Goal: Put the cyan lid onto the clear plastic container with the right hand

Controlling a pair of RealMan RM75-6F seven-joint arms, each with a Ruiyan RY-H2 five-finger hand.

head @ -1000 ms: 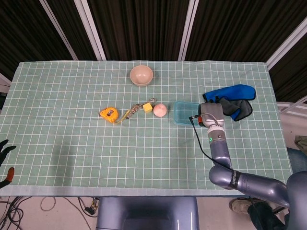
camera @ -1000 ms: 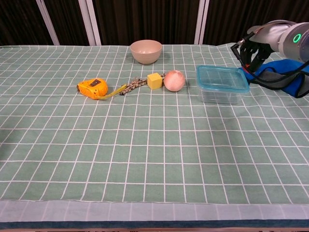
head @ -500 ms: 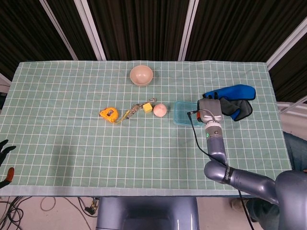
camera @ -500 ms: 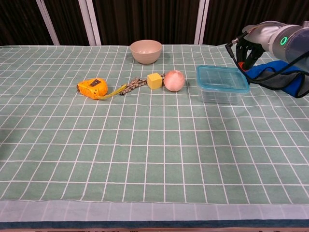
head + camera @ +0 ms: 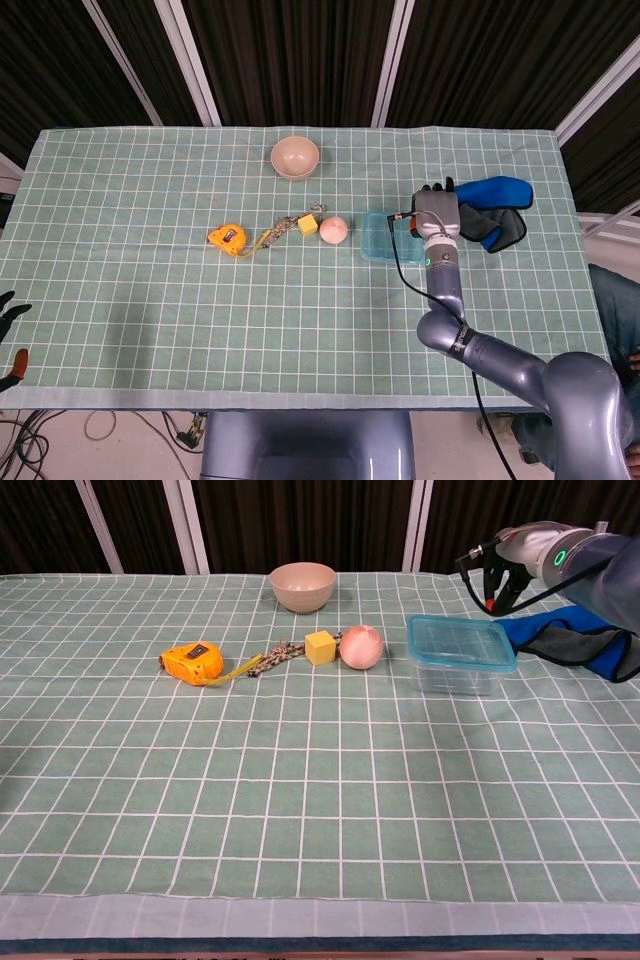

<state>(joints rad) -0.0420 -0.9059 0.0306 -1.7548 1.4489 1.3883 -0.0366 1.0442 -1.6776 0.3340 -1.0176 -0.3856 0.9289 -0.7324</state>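
Chest view shows the cyan lid [image 5: 461, 641] seated on the clear plastic container [image 5: 458, 671], at 3 o'clock from the peach ball [image 5: 361, 647]. Raised at 1 o'clock from the container, the right hand [image 5: 497, 578] holds nothing; whether its dark fingers are spread or curled cannot be told. Only the left hand's [image 5: 10, 312] dark fingertips show at the head view's left edge, state unclear.

Right hand [image 5: 497, 578] raised, fingers [image 5: 492, 590] pointing forward.
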